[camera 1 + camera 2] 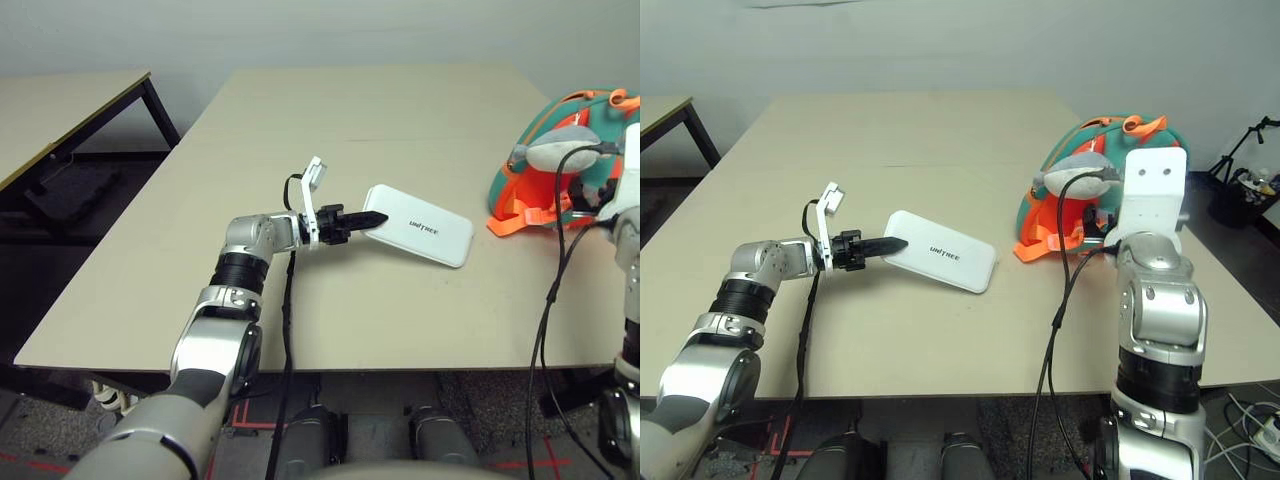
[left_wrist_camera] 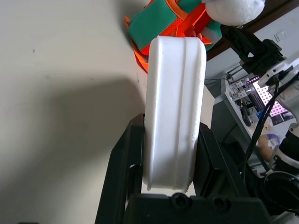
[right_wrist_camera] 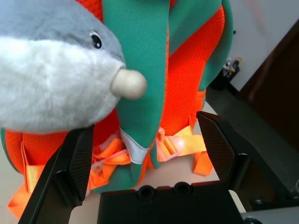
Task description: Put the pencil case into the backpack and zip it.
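pencil case clamped between fingers of left gripper, near backpack. right gripper spread wide, empty, beside backpack.

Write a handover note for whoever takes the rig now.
Left gripper: closed on the white UNITREE pencil case, gripping it at one end.
Right gripper: open, fingers in front of the teal and orange backpack, nothing held; a grey-white plush charm hangs there.
Done: pencil case gripped.
Left: get the backpack's mouth open if needed, put the case in, zip it. Whether the zip is open, I cannot tell.
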